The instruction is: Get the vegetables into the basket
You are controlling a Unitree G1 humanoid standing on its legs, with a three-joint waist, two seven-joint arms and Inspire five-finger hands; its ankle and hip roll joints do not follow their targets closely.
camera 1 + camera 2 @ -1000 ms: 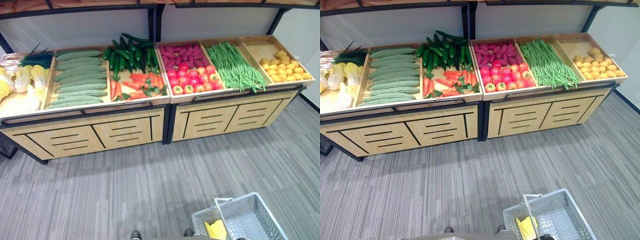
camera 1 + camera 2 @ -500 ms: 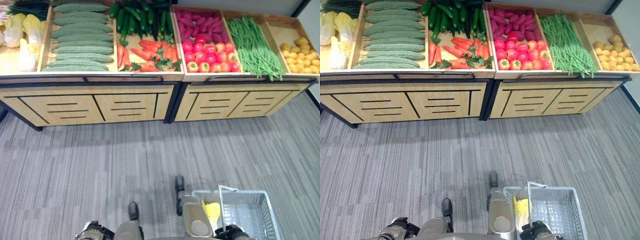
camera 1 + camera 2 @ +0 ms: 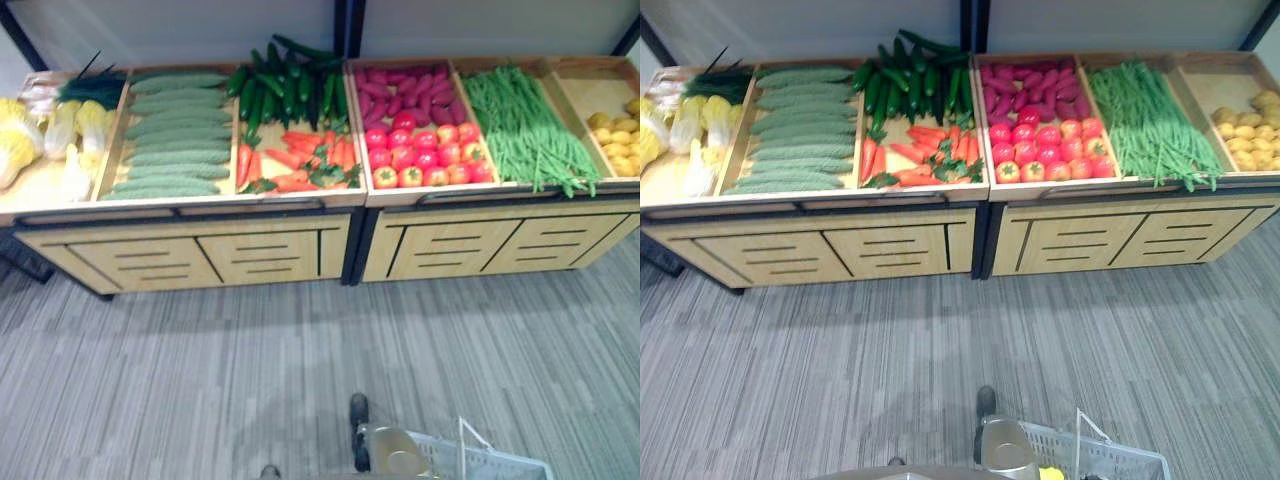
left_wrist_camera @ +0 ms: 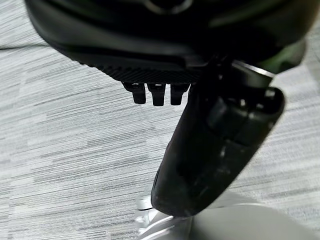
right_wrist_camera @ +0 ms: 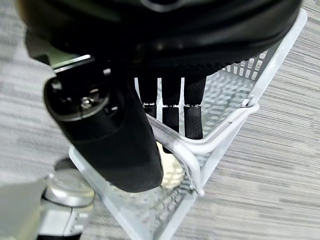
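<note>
Stand: a long wooden produce stand [image 3: 200, 255] with drawer fronts runs across the far side of the grey striped carpet [image 3: 180, 380]
Left end of stand: pale cabbages [image 3: 75, 130] with dark green leaves [image 3: 85, 88] behind them
Next bin: long ridged light-green gourds [image 3: 165, 135] lying in a stack
Middle bin: dark green cucumbers [image 3: 285, 85] at the back, orange carrots [image 3: 295, 165] with leafy tops in front
Right of centre: purple sweet potatoes [image 3: 405, 92] behind, red tomatoes [image 3: 425, 160] in front
Further right: a heap of green beans [image 3: 520, 125], then yellow round produce [image 3: 620, 135] at the edge
Basket: a pale grey plastic basket [image 3: 1110, 465] sits low near the robot, well apart from the stand; a bit of something yellow [image 3: 1050, 474] shows inside it
Right hand: the right hand [image 5: 170, 107] has its fingers curled round the basket handle [image 5: 210, 142], thumb on the near side
Left hand: the left hand [image 4: 160, 85] hangs over bare carpet with its fingers spread open and nothing in them
</note>
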